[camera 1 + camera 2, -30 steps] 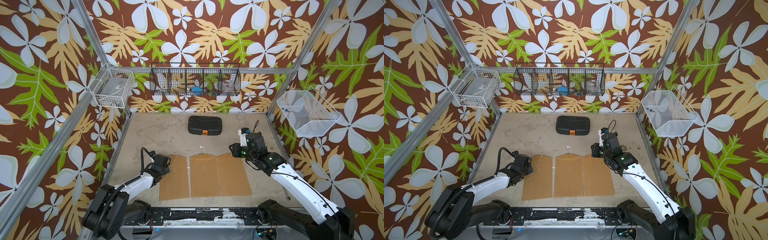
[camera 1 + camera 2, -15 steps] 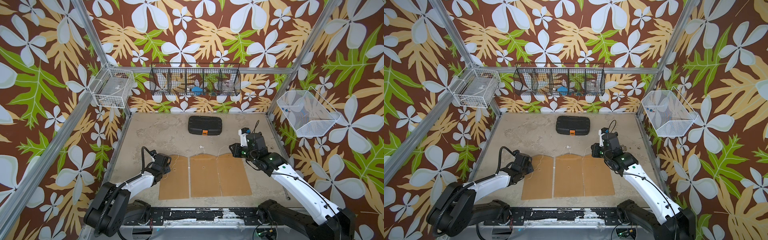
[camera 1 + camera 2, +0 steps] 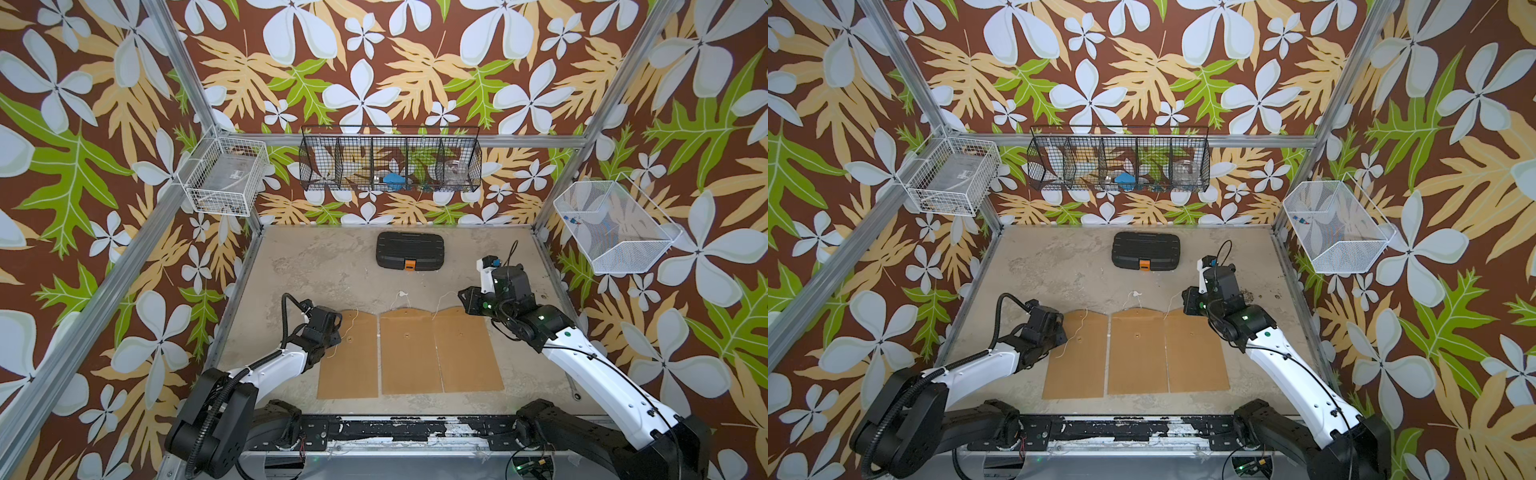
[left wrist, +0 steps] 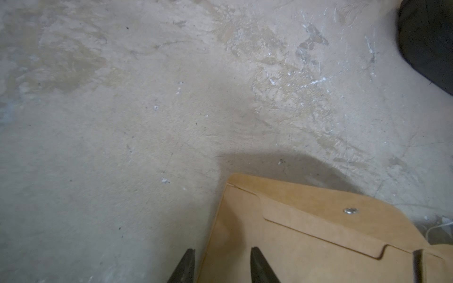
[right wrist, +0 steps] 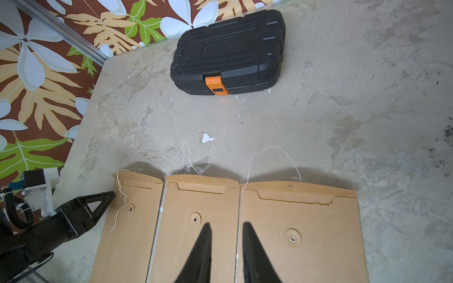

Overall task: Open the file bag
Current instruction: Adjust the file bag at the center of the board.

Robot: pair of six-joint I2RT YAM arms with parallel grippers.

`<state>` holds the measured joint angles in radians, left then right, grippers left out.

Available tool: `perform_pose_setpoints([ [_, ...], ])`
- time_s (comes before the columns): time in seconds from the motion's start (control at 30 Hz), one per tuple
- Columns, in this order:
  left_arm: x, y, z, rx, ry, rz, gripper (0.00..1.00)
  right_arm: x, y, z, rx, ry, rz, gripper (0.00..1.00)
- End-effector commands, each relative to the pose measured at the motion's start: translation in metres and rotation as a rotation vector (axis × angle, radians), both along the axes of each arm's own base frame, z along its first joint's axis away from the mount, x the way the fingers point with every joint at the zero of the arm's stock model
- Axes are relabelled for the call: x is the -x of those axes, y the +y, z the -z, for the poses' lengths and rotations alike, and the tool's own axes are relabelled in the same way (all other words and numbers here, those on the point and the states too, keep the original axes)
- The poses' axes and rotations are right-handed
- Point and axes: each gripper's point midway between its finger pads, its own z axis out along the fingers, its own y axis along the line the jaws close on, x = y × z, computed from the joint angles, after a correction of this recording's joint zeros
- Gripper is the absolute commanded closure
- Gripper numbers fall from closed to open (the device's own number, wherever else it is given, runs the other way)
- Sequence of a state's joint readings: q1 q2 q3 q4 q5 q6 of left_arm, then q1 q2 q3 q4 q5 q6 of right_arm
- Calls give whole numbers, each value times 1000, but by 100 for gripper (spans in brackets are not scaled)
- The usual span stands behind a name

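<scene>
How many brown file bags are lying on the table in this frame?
3, side by side in a row on the table: the left bag, the middle bag, the right bag. None looks hidden.

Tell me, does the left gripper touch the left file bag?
Cannot tell. In the left wrist view the left gripper straddles the edge of the left file bag, one finger over the paper, but neither contact nor gap shows plainly.

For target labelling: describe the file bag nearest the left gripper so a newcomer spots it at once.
Between the black case and the robot's base, three brown file bags lie in a row. It is the end file bag beside the left gripper. Only its string lies across its face; the others' trail onto the table.
</scene>
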<state>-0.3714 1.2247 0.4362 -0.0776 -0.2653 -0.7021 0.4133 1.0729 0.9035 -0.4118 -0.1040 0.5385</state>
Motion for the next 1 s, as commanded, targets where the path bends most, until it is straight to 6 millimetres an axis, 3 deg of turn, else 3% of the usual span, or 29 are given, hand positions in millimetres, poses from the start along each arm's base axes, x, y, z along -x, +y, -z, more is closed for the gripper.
perform_pose_setpoints([
  [0.0,-8,5,-18,-29,-39,-18,53,1,-1,-3,5,-12,-4,76],
  [0.23,-24,10,-62,-65,-141,-31,44,3,-2,-7,8,-35,-8,76],
  [0.4,-32,20,-96,-109,-270,-58,17,4,-15,-5,60,-70,28,74],
  [0.5,-35,26,-110,-120,-331,-87,0,5,-25,-3,90,-107,56,65],
  [0.77,-43,45,-116,-207,-376,-162,0,8,-50,-2,173,-168,144,28],
  [0.97,-43,68,-111,-317,-394,-247,0,9,-74,-4,252,-227,238,17],
])
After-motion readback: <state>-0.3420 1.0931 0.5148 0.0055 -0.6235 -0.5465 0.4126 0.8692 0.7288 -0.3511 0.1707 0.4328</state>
